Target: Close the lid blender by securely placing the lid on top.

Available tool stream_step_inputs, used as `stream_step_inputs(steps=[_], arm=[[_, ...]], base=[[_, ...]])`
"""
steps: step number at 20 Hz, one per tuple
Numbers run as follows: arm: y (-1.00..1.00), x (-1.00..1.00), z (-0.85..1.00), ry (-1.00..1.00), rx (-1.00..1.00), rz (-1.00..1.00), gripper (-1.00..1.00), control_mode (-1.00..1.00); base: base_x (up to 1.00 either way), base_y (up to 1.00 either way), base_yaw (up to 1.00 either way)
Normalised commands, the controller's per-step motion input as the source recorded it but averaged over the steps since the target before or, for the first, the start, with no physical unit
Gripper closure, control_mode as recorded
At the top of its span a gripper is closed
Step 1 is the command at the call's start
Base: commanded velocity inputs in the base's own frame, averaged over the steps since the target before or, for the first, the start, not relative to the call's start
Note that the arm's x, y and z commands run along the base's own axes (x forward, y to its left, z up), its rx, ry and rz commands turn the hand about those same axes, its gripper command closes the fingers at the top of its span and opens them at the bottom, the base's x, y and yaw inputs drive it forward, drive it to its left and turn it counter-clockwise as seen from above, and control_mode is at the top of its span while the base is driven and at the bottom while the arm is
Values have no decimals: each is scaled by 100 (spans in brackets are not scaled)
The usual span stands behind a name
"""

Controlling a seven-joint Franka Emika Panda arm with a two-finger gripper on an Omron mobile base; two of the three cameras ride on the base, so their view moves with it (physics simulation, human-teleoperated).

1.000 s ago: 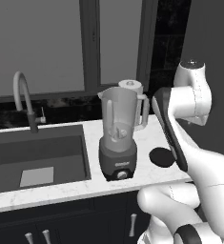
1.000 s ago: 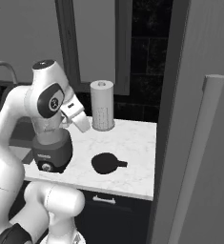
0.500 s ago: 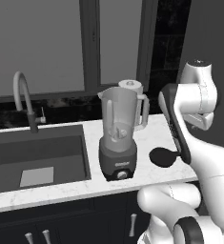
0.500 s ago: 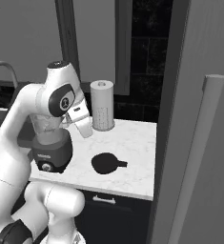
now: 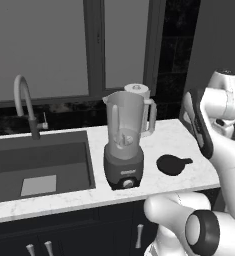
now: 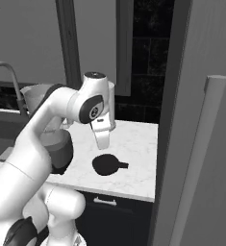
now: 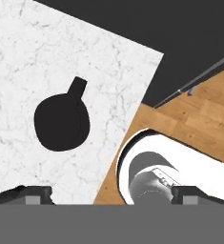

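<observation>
Lid (image 7: 61,122) flat on counter (image 7: 18,62), now below-left of claw (image 7: 108,194) | claw swung over it, fingers apart, empty | blender (image 5: 125,145) uncapped.

Your arm (image 6: 52,125) is smooth glossy white with rounded segments, dark grey rings and round caps at its joints, a dark strip along one link, and small dark finger tips (image 7: 30,194).

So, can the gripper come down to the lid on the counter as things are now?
Probably yes. The lid lies flat on the bare counter, nothing on it or against it; the blender stands apart, and the open gripper hangs above.
</observation>
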Motion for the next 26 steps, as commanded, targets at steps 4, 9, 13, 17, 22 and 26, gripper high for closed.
stream_step_inputs(steps=[4, 9, 13, 17, 22, 26], arm=[[-15, 16, -47, 0, 0, -16, -100, -100], [-26, 25, -54, 0, 0, -19, -100, -100], [-28, 25, -57, 0, 0, -16, -100, -100], [-8, 21, -54, 0, 0, -6, -100, -100], [0, 23, -51, 0, 0, 0, -100, -100], [0, 17, -35, 0, 0, 0, -100, -100]], base=[[0, 0, 0], [0, 0, 0], [0, 0, 0], [0, 0, 0], [0, 0, 0], [0, 0, 0]])
